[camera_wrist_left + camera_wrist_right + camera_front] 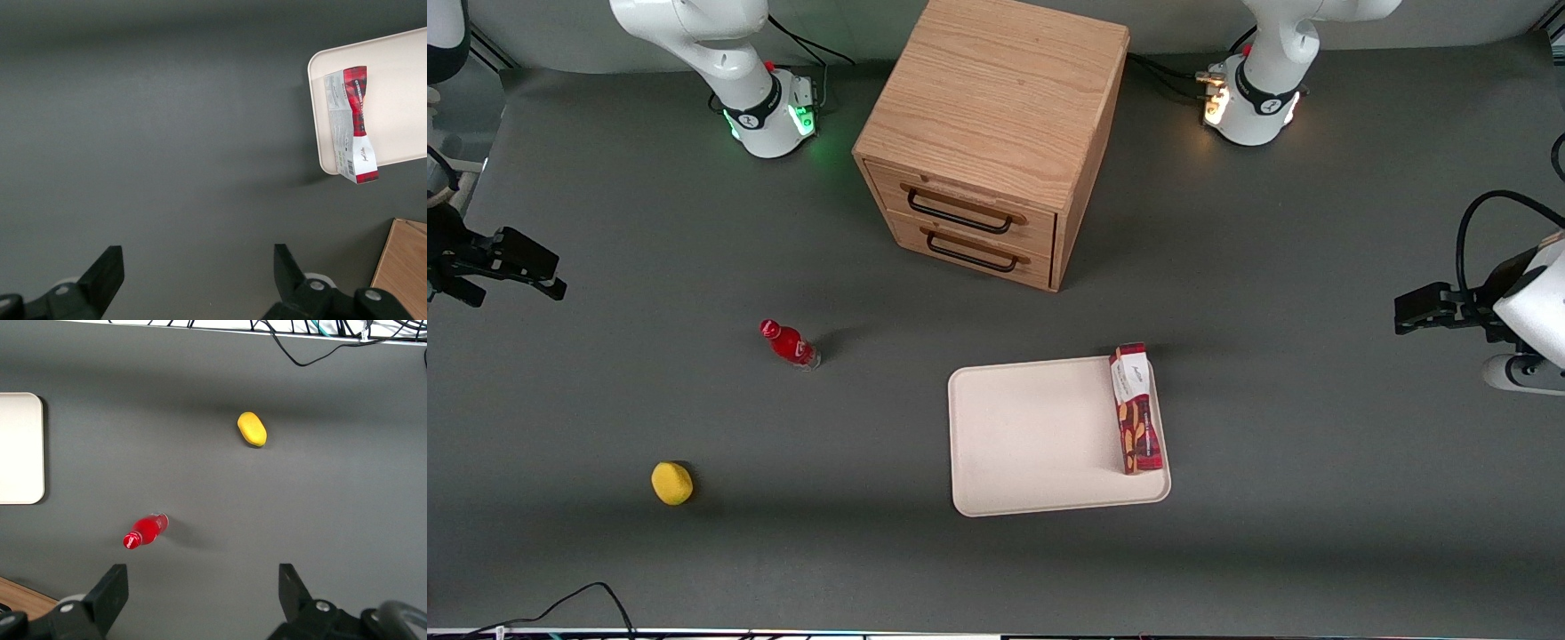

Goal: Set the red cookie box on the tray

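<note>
red cookie box (1136,411) is lying on the tray (1032,436) along its edge toward the working arm's end, white-label end overhanging the rim nearest the wooden drawer cabinet (991,133) | gripper (197,270) is hovering over bare table, well apart from the tray, fingers spread wide, holding nothing

left arm: raised at table's edge | claw (193,280): fingers spread, holding nothing

Matt grey worktop (694,569); grainy pale wood cabinet (996,116); smooth matt tray (1032,436); glossy printed-card red cookie box (1136,409); open black plastic pincer (193,273) off at the working arm's end.
</note>
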`<state>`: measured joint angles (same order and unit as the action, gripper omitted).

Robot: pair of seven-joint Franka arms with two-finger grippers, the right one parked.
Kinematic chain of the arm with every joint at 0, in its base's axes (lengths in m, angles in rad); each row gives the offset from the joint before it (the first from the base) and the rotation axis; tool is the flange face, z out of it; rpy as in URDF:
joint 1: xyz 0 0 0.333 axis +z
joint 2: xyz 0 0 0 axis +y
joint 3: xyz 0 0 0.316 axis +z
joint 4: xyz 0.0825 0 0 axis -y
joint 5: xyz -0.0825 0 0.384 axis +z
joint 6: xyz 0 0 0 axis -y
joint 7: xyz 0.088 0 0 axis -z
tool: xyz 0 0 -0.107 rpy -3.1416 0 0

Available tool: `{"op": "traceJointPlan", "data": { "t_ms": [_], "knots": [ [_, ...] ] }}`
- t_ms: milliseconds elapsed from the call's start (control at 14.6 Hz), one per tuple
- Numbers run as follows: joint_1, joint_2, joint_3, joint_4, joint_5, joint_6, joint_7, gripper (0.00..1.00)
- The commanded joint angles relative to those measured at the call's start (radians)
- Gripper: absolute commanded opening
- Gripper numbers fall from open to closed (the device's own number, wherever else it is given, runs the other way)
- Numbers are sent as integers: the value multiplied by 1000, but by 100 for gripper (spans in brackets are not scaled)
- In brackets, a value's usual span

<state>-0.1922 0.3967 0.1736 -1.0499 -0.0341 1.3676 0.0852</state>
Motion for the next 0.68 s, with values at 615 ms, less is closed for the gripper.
{"op": "traceJointPlan", "data": {
  "t_ms": [615],
  "knots": [
    [40,-33,9,-4,-10,-74,45,100]
  ]
}}
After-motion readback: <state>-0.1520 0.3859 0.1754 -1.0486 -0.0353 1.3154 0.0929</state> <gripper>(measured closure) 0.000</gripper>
